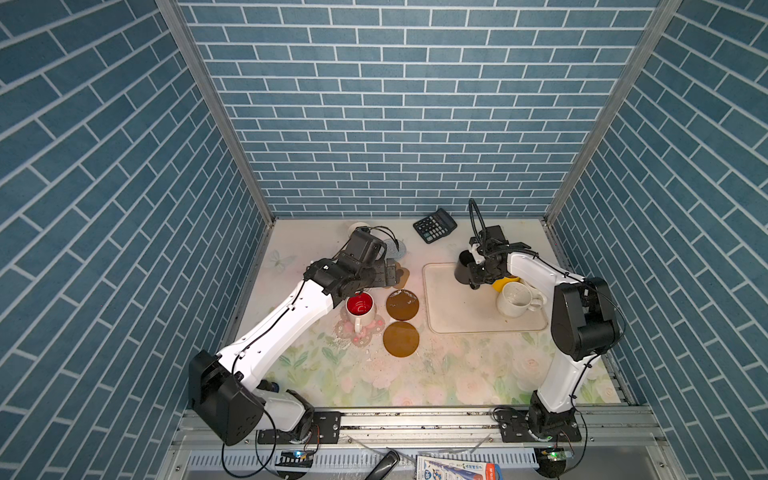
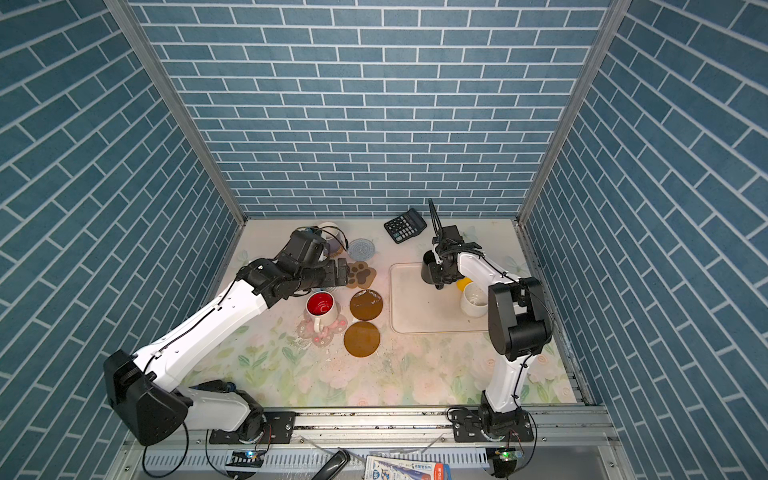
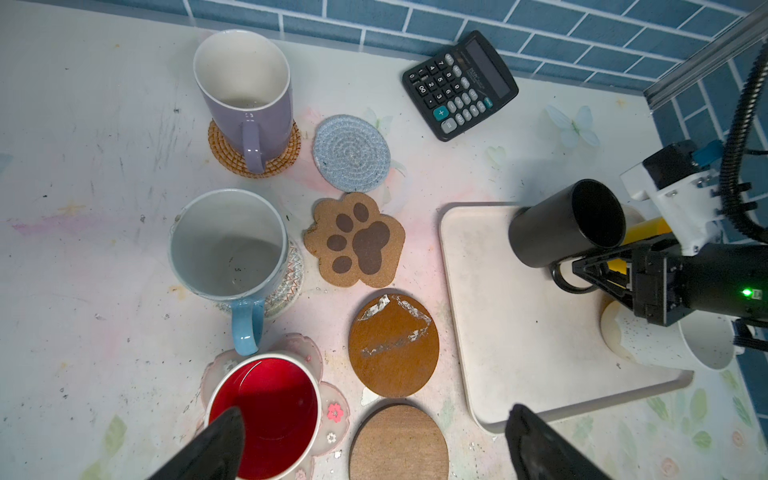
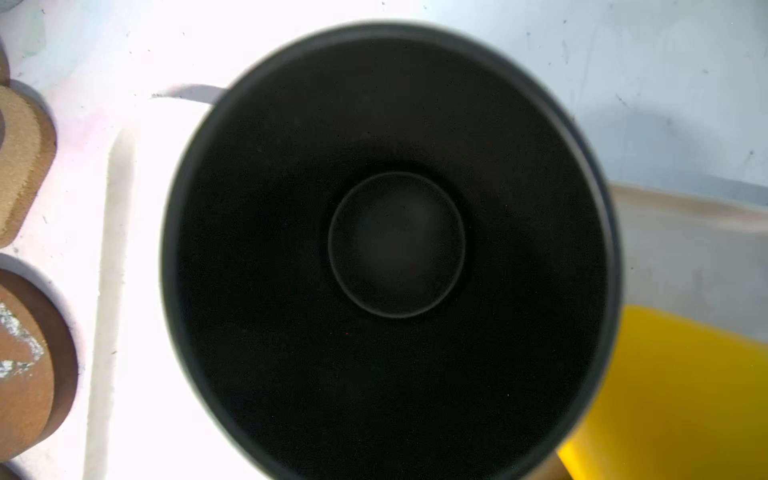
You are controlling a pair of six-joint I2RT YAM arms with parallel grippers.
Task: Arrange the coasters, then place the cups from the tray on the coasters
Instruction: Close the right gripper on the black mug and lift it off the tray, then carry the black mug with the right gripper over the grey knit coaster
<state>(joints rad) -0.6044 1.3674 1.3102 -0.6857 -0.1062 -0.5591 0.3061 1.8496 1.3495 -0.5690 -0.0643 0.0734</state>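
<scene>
- On tray (image 1: 465, 311), 11 o'clock corner in both top views: blk mug (image 1: 461, 268), roughly upright, long axis vertical.
- At its handle, 4 o'clock side: R gripper (image 3: 582, 268), fingers narrow; firm hold or not, can't tell.
- Over red mug (image 3: 266, 415): L gripper (image 3: 376, 411), fingers wide, empty.
- Nearer arm: R. Free mats toward 9 o'clock of blk mug: paw mat (image 3: 355, 239) closest, blue mat (image 3: 351, 151), 2 amber discs (image 3: 392, 345).
- Handle + fingers: L wrist view only. R wrist view: just the bore, yellow mug (image 4: 665, 395) beside.
</scene>
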